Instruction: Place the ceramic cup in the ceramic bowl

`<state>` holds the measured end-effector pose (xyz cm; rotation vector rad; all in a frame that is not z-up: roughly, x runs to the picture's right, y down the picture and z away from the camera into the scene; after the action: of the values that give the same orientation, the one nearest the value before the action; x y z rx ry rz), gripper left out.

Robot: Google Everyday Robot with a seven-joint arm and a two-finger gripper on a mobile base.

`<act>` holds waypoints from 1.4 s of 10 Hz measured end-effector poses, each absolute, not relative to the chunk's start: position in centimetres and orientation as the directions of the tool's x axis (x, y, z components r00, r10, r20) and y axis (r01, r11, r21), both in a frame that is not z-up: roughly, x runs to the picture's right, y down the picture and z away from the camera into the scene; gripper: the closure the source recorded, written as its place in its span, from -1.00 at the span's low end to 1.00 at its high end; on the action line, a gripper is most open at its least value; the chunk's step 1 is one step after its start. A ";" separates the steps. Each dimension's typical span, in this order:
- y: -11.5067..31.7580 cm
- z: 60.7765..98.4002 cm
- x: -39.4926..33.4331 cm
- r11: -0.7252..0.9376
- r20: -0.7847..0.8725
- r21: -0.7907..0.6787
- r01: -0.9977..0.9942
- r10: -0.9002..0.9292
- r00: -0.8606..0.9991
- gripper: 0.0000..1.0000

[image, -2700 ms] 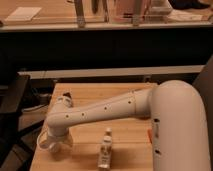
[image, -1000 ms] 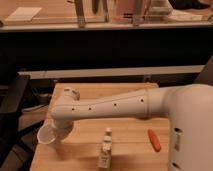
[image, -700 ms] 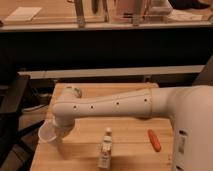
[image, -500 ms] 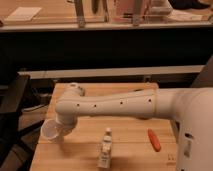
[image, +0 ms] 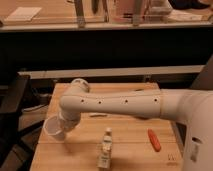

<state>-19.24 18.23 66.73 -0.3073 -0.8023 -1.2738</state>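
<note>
1. The white arm (image: 120, 104) reaches across the wooden surface (image: 125, 137) from the right side toward its left edge, with its elbow joint bent above the left part of the surface.
2. The hand (image: 64, 125) sits at the end of the arm, low and near the left edge of the surface, about halfway between the far and near corners on that side.
3. The ceramic cup (image: 53, 128) is at the hand, tipped on its side so that its round mouth faces left and slightly toward the camera; it hangs over the left edge of the surface.
4. The hand appears to be holding the cup, closed around the end away from the mouth; the fingers themselves are hidden behind the wrist and the cup.
5. A small white bottle (image: 105, 149) lies on its side toward the near edge of the surface, left of its middle, apart from the cup.
6. A small orange object (image: 154, 140) lies flat toward the near right corner, well apart from the bottle.
7. A thin pale item (image: 98, 115) lies flat just under the arm, near the middle of the surface; what it is cannot be told.
</note>
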 end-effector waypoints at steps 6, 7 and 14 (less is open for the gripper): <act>16.9 67.5 -18.0 0.286 0.674 0.221 0.932 -0.736 0.066 0.92; 16.5 67.5 -17.9 0.287 0.672 0.221 0.932 -0.737 0.068 0.92; 14.4 68.3 -16.6 0.300 0.664 0.208 0.931 -0.743 0.091 0.92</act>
<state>-16.62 14.36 68.26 -0.2961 -0.7724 -1.2700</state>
